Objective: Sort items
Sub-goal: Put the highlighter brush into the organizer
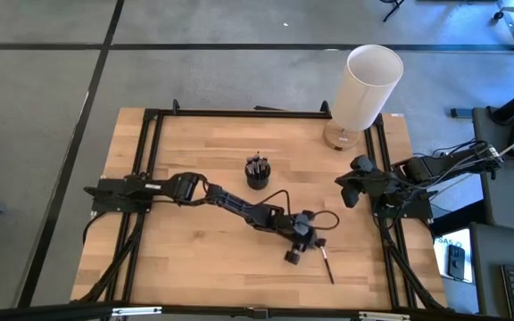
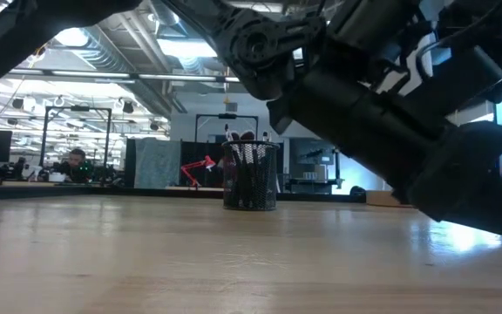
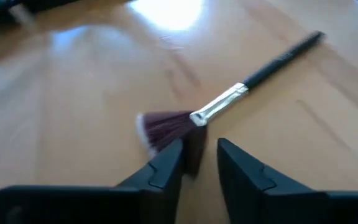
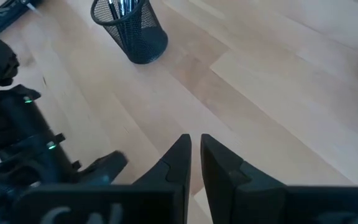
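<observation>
A fan brush [image 3: 229,99] with a reddish-purple head, pale ferrule and black handle lies flat on the wood, right of centre near the table's near edge [image 1: 327,266]. My left gripper [image 3: 197,149] is stretched out to it [image 1: 313,241], narrowly open, with its fingertips at the fan head. Several other brushes stand upright in the black mesh cup [image 1: 257,172] [image 2: 251,174] [image 4: 132,31] at mid-table. My right gripper [image 4: 194,149] waits shut at the right edge [image 1: 346,192]. My left gripper comes slanting down at the brush's fan head [image 3: 163,127]. One fingertip [image 3: 173,152] overlaps the head's edge in the wrist view. I cannot tell whether it touches the bristles or stands just above them. The brush lies flat on the table.
A tall white cylinder [image 1: 367,85] stands on a round base at the far right corner. The black frame rails [image 1: 150,178] run along the table's left and right sides. Bare wood [image 1: 203,250] lies in front of and behind the left arm and between the cup and the right arm.
</observation>
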### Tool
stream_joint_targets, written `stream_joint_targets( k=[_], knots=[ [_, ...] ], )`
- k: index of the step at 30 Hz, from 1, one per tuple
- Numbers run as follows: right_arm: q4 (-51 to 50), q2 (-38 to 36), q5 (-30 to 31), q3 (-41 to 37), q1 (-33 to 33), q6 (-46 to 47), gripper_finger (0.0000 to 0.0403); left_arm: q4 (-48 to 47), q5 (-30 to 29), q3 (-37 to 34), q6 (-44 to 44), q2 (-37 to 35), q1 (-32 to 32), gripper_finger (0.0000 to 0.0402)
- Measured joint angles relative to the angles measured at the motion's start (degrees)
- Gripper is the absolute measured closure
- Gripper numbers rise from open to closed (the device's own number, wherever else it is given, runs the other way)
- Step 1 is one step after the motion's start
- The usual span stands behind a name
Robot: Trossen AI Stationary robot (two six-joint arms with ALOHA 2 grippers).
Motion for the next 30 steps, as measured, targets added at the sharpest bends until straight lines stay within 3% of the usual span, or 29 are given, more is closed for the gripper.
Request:
stream_joint_targets(
  k=[7, 12, 20, 30],
  knots=[
    [0.4, 0.0, 0.0, 0.0, 0.0, 0.0, 0.0366, -1.9, -3.4, 0.1, -2.6, -0.1, 0.7, 0.0389],
    [0.4, 0.0, 0.0, 0.0, 0.0, -0.4, 0.0366, -2.9, -9.6, 0.0, 0.3, -0.7, 0.3, 0.0397],
    [0.3, 0.0, 0.0, 0.0, 0.0, -1.3, 0.0366, -18.1, -36.9, -0.3, 9.1, -7.9, -3.6, 0.0399],
    [1.3, 0.0, 0.0, 0.0, 0.0, -1.6, 0.0366, -44.1, -56.3, -0.2, 7.3, -17.8, -5.6, 0.0400]
  ],
)
